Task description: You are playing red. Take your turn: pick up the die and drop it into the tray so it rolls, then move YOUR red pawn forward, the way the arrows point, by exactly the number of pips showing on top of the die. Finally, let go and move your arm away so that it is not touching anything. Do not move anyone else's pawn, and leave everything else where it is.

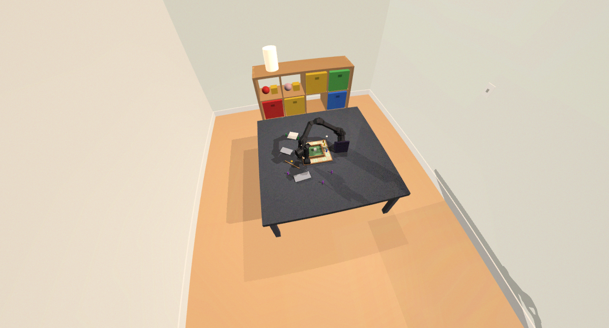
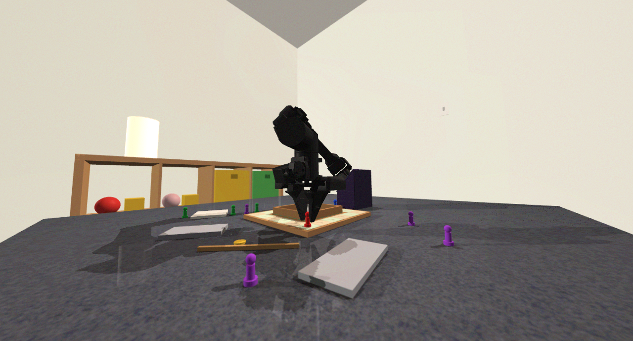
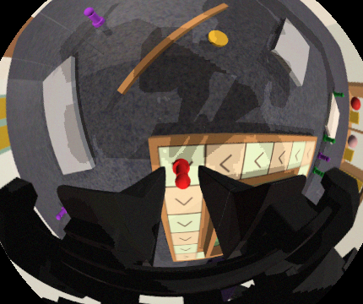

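Observation:
The red pawn (image 2: 307,220) (image 3: 182,174) stands upright on the light green corner square of the board (image 2: 270,226) (image 3: 232,137). My gripper (image 2: 308,218) (image 3: 181,171) is open, pointing down, with one fingertip on each side of the pawn; gaps show on both sides in the wrist view. The white die (image 1: 315,148) lies in the tray (image 2: 327,212), inside the board's track; its top pips are too small to read, and it is hidden in the exterior view. The corner square's arrow is partly hidden by the pawn.
A blue pawn (image 1: 326,150) (image 2: 335,202) and a yellow pawn (image 1: 324,144) are on the board's far side. Around it lie grey slabs (image 2: 345,266) (image 3: 65,122), a brown stick (image 2: 248,247) (image 3: 169,40), a yellow disc (image 3: 218,38), and several purple and green pawns.

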You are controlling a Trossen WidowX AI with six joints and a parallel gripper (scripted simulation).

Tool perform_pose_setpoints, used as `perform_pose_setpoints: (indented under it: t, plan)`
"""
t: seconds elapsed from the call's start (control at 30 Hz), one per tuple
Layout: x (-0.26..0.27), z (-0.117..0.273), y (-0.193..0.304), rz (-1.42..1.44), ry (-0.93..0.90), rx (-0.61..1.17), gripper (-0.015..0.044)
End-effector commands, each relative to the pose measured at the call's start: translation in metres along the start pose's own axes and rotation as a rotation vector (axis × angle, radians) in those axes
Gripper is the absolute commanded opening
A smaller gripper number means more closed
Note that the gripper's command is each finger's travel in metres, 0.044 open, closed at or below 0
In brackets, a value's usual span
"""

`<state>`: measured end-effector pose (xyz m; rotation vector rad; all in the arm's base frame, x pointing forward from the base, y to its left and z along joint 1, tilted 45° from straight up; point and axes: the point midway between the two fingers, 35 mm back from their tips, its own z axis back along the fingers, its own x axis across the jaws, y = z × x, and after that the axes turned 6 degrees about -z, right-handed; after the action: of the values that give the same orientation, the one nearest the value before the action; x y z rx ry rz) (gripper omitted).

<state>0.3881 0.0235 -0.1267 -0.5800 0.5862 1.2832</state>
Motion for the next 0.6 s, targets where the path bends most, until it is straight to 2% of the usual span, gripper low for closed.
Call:
perform_pose_setpoints:
  t: [0.0,0.07,0.17,0.27,0.37,0.57]
  plan:
    - [0.0,0.0,0.0,-0.001,0.0,0.0,0.0236]
    - [0.0,0.011,-0.001,0.001,0.001,0.001,0.0289]
    - [0.001,0.048,0.0,0.007,0.007,0.004,0.0368]
    - [0.001,0.05,0.0,0.008,0.008,0.004,0.044]
    - [-0.003,0.057,0.006,0.01,0.006,0.005,0.044]
    - [-0.045,0.107,0.065,0.032,-0.001,0.008,0.044]
